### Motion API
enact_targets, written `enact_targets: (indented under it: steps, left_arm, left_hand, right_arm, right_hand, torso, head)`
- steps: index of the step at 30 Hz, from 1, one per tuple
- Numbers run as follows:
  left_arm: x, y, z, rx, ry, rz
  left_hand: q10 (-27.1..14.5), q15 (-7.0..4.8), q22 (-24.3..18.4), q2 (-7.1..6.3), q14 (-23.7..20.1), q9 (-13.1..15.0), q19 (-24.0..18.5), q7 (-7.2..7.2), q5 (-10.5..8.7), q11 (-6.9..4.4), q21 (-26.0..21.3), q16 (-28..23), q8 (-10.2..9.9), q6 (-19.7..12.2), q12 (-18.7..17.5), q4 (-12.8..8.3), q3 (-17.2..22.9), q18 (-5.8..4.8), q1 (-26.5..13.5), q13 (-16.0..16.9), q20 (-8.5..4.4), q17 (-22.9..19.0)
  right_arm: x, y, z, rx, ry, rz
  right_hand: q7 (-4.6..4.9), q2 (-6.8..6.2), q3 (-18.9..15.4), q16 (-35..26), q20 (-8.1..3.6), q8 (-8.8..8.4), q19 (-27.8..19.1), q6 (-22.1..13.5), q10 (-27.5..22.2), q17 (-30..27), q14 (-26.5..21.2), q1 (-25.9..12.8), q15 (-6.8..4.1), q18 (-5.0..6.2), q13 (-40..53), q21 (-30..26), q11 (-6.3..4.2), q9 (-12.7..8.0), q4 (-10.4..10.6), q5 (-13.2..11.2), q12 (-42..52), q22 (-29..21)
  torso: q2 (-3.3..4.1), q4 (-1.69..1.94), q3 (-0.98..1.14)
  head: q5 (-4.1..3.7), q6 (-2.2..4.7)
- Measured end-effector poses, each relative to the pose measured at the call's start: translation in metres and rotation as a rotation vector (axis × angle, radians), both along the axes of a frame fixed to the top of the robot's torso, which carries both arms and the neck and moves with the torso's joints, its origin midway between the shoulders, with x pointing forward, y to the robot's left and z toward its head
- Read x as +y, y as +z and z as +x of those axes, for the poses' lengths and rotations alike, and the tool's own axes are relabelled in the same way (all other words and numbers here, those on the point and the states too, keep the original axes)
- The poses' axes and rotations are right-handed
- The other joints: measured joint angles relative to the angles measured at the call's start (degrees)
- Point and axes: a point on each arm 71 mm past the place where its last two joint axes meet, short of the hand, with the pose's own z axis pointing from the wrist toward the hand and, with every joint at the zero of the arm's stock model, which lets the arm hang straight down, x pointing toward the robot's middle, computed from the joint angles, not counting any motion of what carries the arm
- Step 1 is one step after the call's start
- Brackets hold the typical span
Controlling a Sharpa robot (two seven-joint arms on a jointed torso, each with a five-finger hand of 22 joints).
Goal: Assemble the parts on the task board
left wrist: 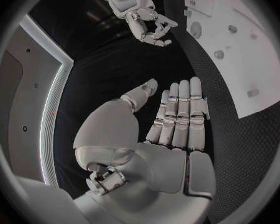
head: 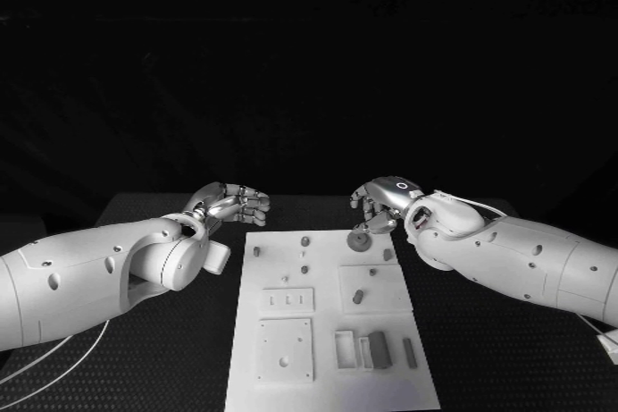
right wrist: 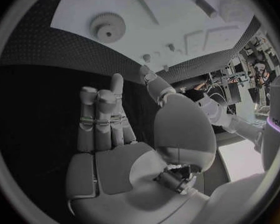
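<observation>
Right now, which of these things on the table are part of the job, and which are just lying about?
Part of the job:
- task board
- gear at its far edge
- small pegs standing in it
- long pieces at its near end
- left robot hand and right robot hand, both holding nothing

Just lying about:
- cable beside the left arm

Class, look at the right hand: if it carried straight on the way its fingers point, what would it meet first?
Probably the gear at the task board's far corner: the right hand's fingers point towards it over bare table. Depth is unclear.
</observation>
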Motion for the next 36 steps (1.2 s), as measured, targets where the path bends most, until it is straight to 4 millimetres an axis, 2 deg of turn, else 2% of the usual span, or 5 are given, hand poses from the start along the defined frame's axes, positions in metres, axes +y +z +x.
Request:
enact_targets:
  steps: [5,7,10,29,36]
  left_arm:
    - [0.002,0.0,0.001,0.0,0.003,0.0]
    - [0.002,0.0,0.001,0.0,0.003,0.0]
    - [0.002,0.0,0.001,0.0,0.001,-0.001]
    - [-0.003,-0.001,0.002,0.003,-0.013,-0.004]
    - [-0.005,-0.001,0.001,0.003,-0.018,-0.005]
  left_hand:
    - [0.0,0.0,0.0,0.0,0.0,0.0,0.0,0.0,0.0,0.0,0.0,-0.22,0.0,0.0,0.0,0.0,0.0,-0.02,0.0,0.0,0.0,0.02]
    - [0.0,0.0,0.0,0.0,0.0,0.0,0.0,0.0,0.0,0.0,0.0,-0.22,0.0,0.0,0.0,0.0,0.0,-0.03,0.0,0.0,0.0,0.06]
    - [0.0,0.0,-0.01,0.0,0.0,0.0,0.0,0.0,0.0,0.0,0.0,-0.22,0.0,0.0,0.0,0.0,0.0,-0.04,0.0,-0.01,0.0,0.06]
    - [0.0,0.0,0.03,0.0,0.0,0.0,0.0,0.0,0.0,0.0,0.0,-0.22,0.0,0.0,0.0,0.0,0.0,-0.09,0.0,-0.02,0.0,0.04]
    - [0.0,0.0,0.03,0.0,-0.01,0.01,0.0,0.0,0.0,0.0,0.0,-0.22,0.0,0.0,-0.22,0.0,0.0,-0.11,0.0,-0.02,0.0,0.1]
  right_arm:
    - [-0.013,-0.005,0.008,0.048,-0.035,-0.036]
    - [-0.015,-0.008,0.01,0.063,-0.045,-0.047]
    - [-0.02,-0.012,0.015,0.081,-0.06,-0.061]
    - [-0.017,-0.045,0.021,0.177,-0.064,-0.096]
    - [-0.019,-0.05,0.022,0.192,-0.066,-0.102]
  right_hand:
    - [-0.4,0.26,-0.3,5.63,-0.78,-0.34,0.78,-0.4,-6.79,3.54,0.84,-0.26,-0.74,0.36,19.17,1.34,-0.28,0.47,-0.04,0.0,20.09,0.04]
    - [-0.56,0.26,-0.03,8.43,-0.79,-0.35,0.79,-0.85,-11.26,5.4,0.18,-0.26,-0.36,0.39,27.67,1.7,-0.19,0.76,0.22,0.27,28.68,0.02]
    - [-0.42,-0.06,0.49,11.19,-0.92,-0.67,0.65,-0.99,-11.94,6.95,-0.07,-0.57,-0.12,0.39,33.85,2.79,-0.07,1.04,0.25,0.27,35.13,0.0]
    - [-0.86,0.77,2.13,20.67,-1.63,-1.7,0.77,-0.77,-12.17,7.32,0.93,-1.79,-0.66,-0.04,40.56,6.32,-0.07,1.64,1.27,0.27,44.38,-0.01]
    - [-1.08,3.02,2.59,21.2,-1.84,-1.36,0.97,-0.54,-12.17,7.32,1.14,-0.96,-0.84,-0.1,40.92,6.54,-0.07,1.88,0.9,0.27,44.81,-0.01]
  torso:
    - [-0.07,-0.19,0.07]
    - [-0.07,-0.23,0.08]
    - [-0.07,-0.23,0.07]
    - [-0.07,-0.08,-0.02]
    - [-0.07,-0.09,-0.03]
  head:
    - [-0.17,0.06]
    - [-0.25,0.07]
    - [-0.45,0.02]
    - [-0.69,-0.55]
    - [-0.79,-0.74]
